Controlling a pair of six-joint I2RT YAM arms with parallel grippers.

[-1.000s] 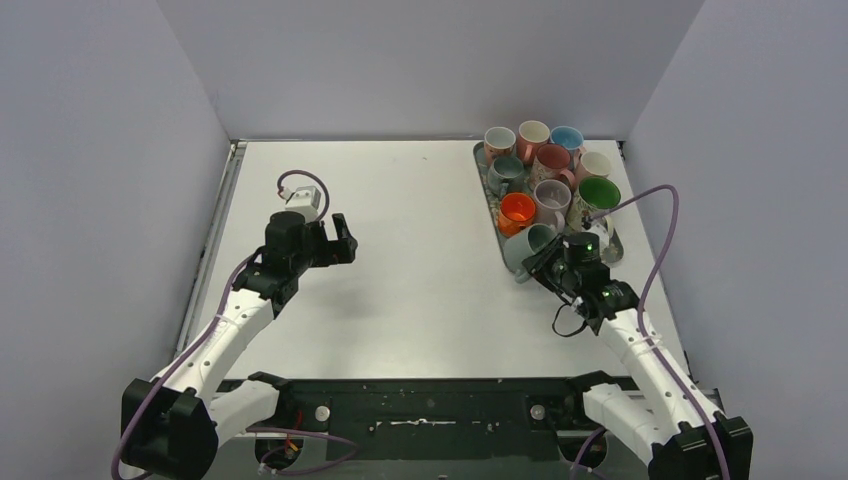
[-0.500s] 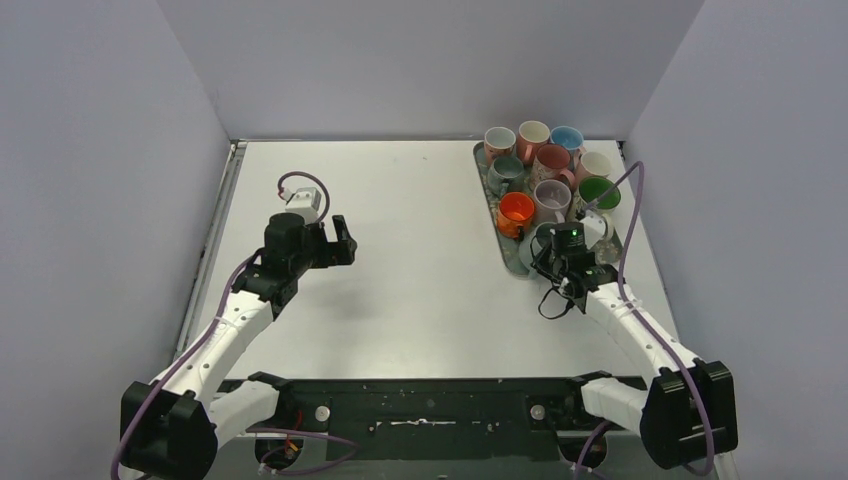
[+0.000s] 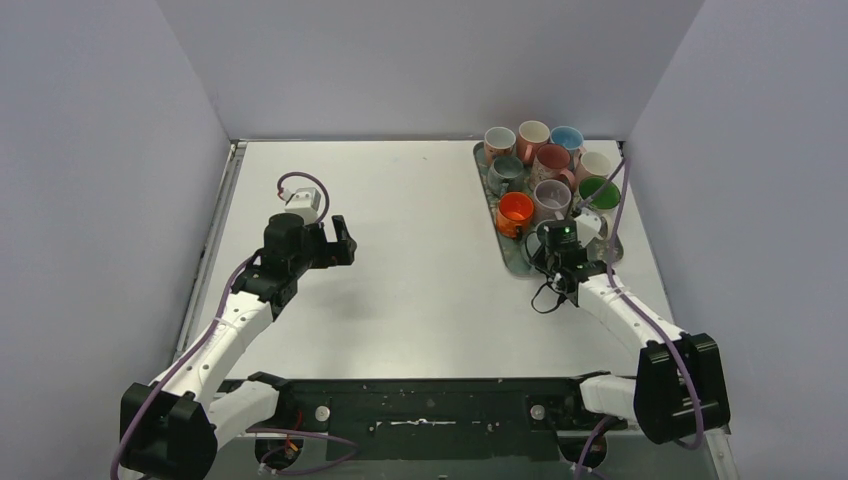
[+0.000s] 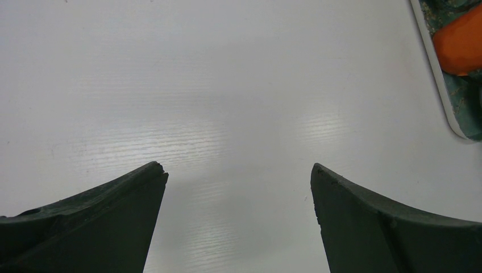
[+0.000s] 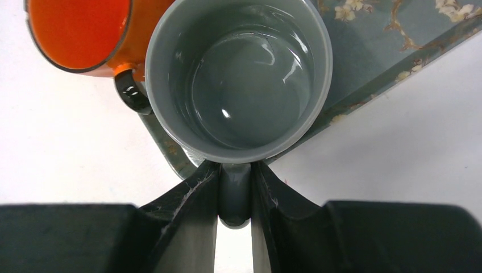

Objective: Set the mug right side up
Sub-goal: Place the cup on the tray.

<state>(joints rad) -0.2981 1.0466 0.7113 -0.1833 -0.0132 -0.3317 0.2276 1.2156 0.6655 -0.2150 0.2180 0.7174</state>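
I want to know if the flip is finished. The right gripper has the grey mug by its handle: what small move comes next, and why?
Probably ease it down onto the tray, then open. The grey mug faces mouth-up, the right gripper pinches its handle, and it is over the tray's corner beside the orange mug.

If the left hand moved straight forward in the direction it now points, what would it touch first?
Probably the bare table: the open left hand points down at it, with nothing between. The tray and orange mug lie off to the side, though depth is unclear.
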